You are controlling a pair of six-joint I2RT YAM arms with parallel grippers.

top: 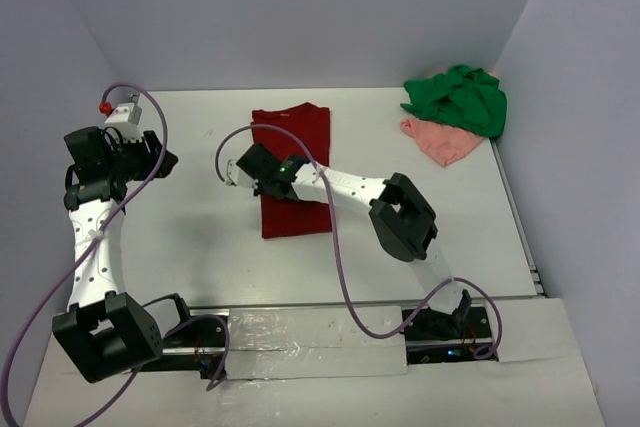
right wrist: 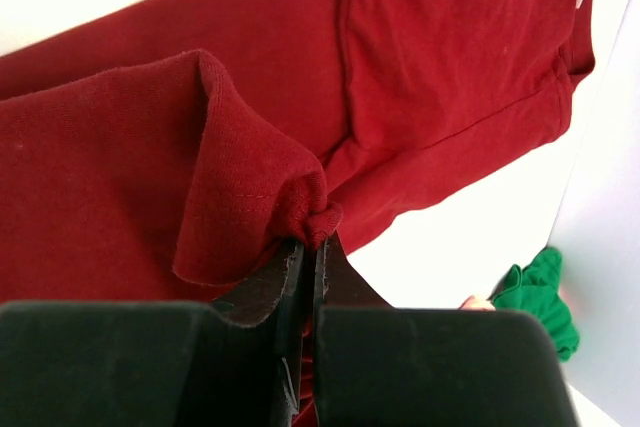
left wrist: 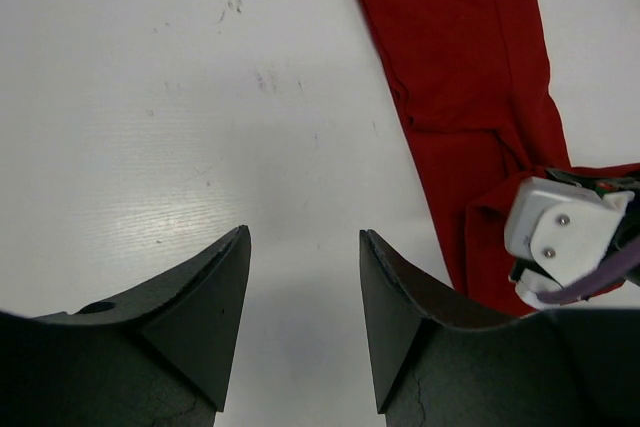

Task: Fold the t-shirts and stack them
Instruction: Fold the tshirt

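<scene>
1. A dark red t-shirt (top: 293,132) lies on a white table (top: 200,237), folded into a long narrow strip near the middle, with its collar end toward the far wall.
2. The right gripper (right wrist: 311,247) reaches over the strip from the right, at its left edge. Its jaws are pressed tight together on a bunched fold of the red cloth.
3. The left gripper (left wrist: 305,247) hangs over bare table, well to the left of the shirt. Its jaws stand clearly apart with nothing between them.
4. A bright green t-shirt (top: 460,97) lies crumpled in the far right corner, partly on top of a pale pink t-shirt (top: 440,142). Both are well apart from the red one.
</scene>
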